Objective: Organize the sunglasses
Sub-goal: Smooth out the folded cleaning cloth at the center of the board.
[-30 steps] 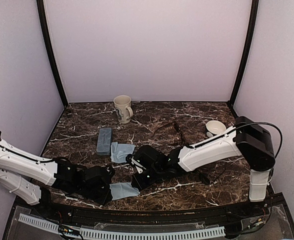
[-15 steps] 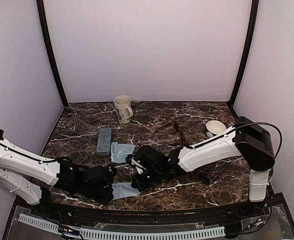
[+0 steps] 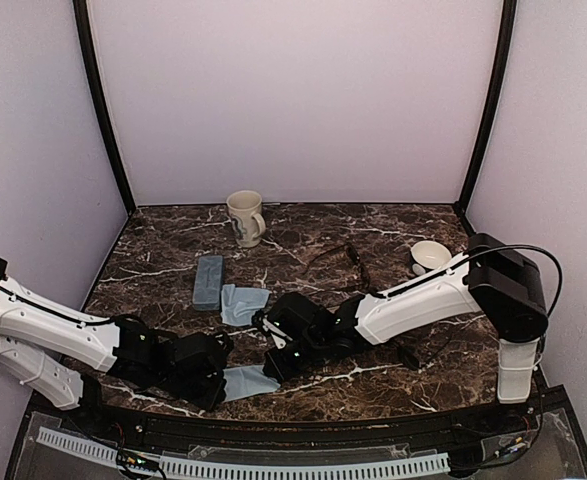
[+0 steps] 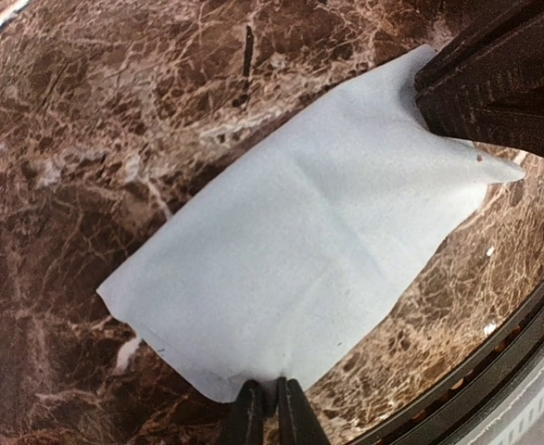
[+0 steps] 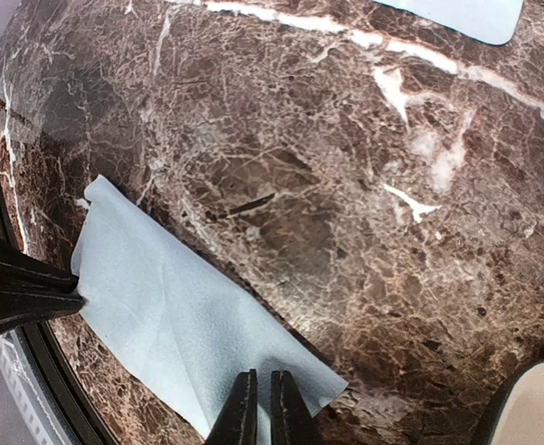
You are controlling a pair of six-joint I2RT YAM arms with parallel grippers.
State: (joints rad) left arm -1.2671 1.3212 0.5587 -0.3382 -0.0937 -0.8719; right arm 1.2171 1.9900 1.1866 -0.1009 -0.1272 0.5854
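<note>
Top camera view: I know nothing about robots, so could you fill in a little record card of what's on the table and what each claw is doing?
surface: dark marble table
left gripper: shut on the edge of a light blue cloth
right gripper: shut on another corner of the same cloth
second cloth: lies beside the grey-blue case
sunglasses: thin-framed pair, mid-table, untouched
back of table: mug, small bowl
</note>
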